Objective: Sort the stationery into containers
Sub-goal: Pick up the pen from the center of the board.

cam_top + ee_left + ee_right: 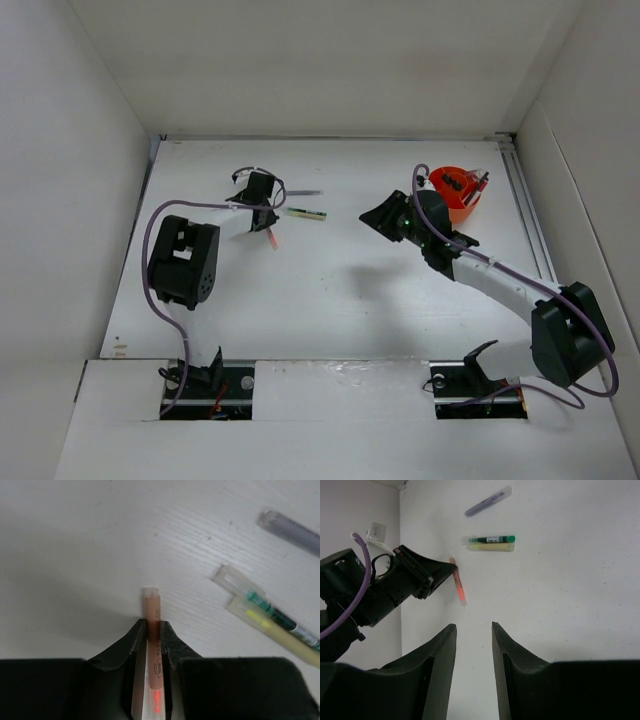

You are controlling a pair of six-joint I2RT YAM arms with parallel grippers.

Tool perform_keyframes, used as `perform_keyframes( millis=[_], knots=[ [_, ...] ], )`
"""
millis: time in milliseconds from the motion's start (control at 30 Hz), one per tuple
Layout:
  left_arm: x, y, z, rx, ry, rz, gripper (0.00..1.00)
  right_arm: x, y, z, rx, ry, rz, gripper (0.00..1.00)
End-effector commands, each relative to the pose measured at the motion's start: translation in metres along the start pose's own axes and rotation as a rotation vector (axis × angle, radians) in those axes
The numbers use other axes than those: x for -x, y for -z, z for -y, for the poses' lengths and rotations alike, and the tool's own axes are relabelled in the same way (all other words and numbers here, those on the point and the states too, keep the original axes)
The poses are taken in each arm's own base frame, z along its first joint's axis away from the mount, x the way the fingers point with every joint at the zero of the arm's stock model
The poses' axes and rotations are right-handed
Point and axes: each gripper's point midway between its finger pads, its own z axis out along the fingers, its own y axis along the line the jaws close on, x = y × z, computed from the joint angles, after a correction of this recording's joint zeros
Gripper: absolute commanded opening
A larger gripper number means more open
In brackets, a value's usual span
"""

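Note:
My left gripper [153, 625] is shut on a pink pen [152, 607], whose capped end sticks out past the fingertips close over the table. In the top view the left gripper [258, 196] is at the back left, with the pen [272, 238] poking out of it. A green marker [280, 621] and a yellow highlighter [267, 628] lie side by side to its right, and a grey pen [295, 531] lies beyond them. The orange organiser [462, 205] stands at the back right with black scissors [452, 183] in it. My right gripper [383, 217] is open and empty, left of the organiser, above the table.
The right wrist view shows the left gripper [415, 575], the pink pen [458, 584], the green marker [492, 539] and the grey pen [489, 501] ahead of the open right gripper [474, 626]. White walls close in the table. Purple cables run along both arms.

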Motion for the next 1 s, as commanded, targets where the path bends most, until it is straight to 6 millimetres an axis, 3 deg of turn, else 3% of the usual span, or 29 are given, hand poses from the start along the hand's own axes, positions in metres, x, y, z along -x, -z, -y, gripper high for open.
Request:
perform_keyframes(
  millis=[0,133,267,467,600,967],
  knots=[
    [-0.019,0.014,-0.018,0.018,-0.009,-0.038,0.00,0.017,0.005,-0.021,0.068,0.017,0.054,0.40],
    [-0.038,0.025,-0.026,-0.006,-0.007,-0.052,0.00,0.017,0.005,-0.021,0.068,0.017,0.054,0.40],
    [-0.051,0.038,-0.022,-0.055,-0.023,-0.051,0.00,0.018,0.005,-0.020,0.062,0.017,0.061,0.42],
    [-0.059,0.056,-0.013,-0.183,-0.026,-0.045,0.00,0.012,-0.006,-0.020,0.057,0.028,0.032,0.46],
    [-0.074,0.066,-0.011,-0.261,-0.048,-0.075,0.00,-0.004,-0.015,-0.021,0.066,0.054,-0.029,0.51],
    [-0.073,0.094,0.007,-0.467,-0.075,-0.007,0.00,-0.052,-0.030,-0.047,0.177,0.162,-0.225,0.60]
  ],
)
